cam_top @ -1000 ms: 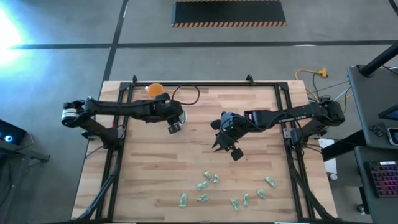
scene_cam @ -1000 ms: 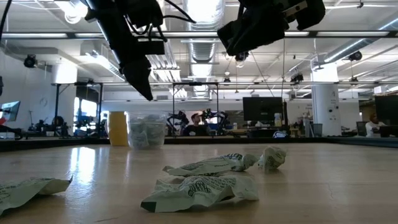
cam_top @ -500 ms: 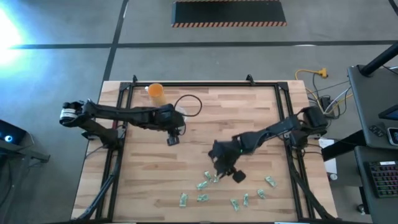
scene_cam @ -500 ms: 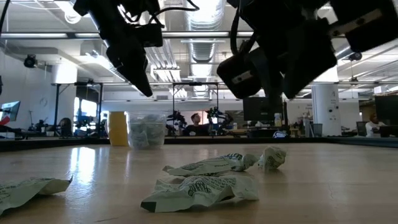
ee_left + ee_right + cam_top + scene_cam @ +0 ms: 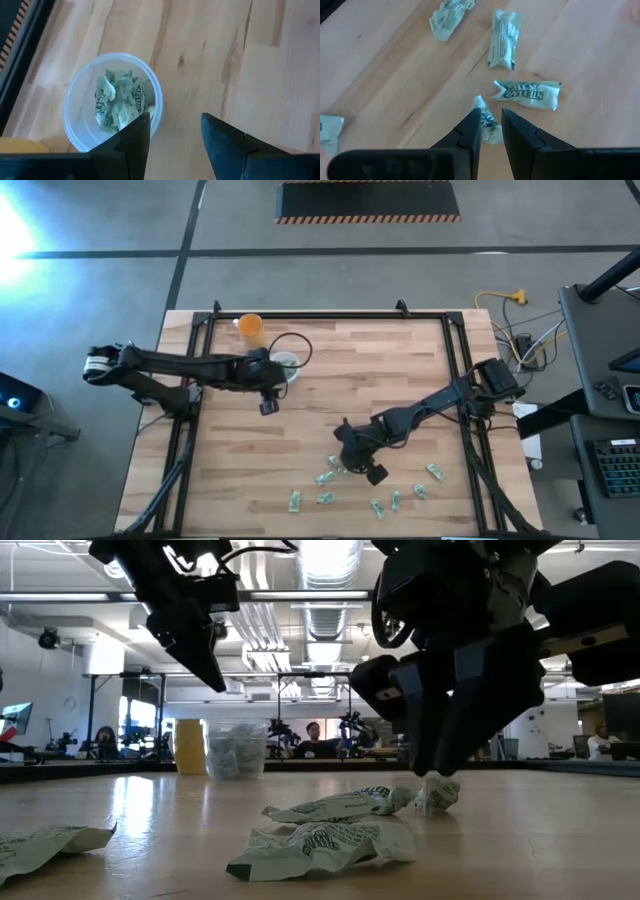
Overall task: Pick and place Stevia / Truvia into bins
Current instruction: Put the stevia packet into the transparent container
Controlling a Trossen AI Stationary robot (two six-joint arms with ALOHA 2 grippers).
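Several crumpled green-and-white Stevia sachets (image 5: 378,506) lie flat near the table's near edge. My right gripper (image 5: 345,463) is low over the farthest of them. Its fingers are slightly apart on either side of one sachet (image 5: 486,120), which also shows in the low view (image 5: 438,792). The clear cup (image 5: 287,366) stands at the far left and holds several sachets (image 5: 116,100). My left gripper (image 5: 268,406) hangs open in the air just near of the cup, holding nothing. My right gripper comes down slanting from the table's far right. Its fingertips (image 5: 472,122) stand at either side of the sachet's upturned end (image 5: 481,106). I cannot tell whether they touch it. The sachet lies on the table.
An orange cup (image 5: 250,327) stands at the far left corner beside the clear cup. A dark cable loops over the wood by the clear cup (image 5: 300,340). Bare wood lies between the cups and the sachets. Black rails (image 5: 462,370) line the table's sides.
My right gripper has swung from the table's middle toward the near edge and sunk down onto the group of sachets. My left gripper has drawn back a little toward the left and near edges, leaving the clear cup uncovered in the high view.
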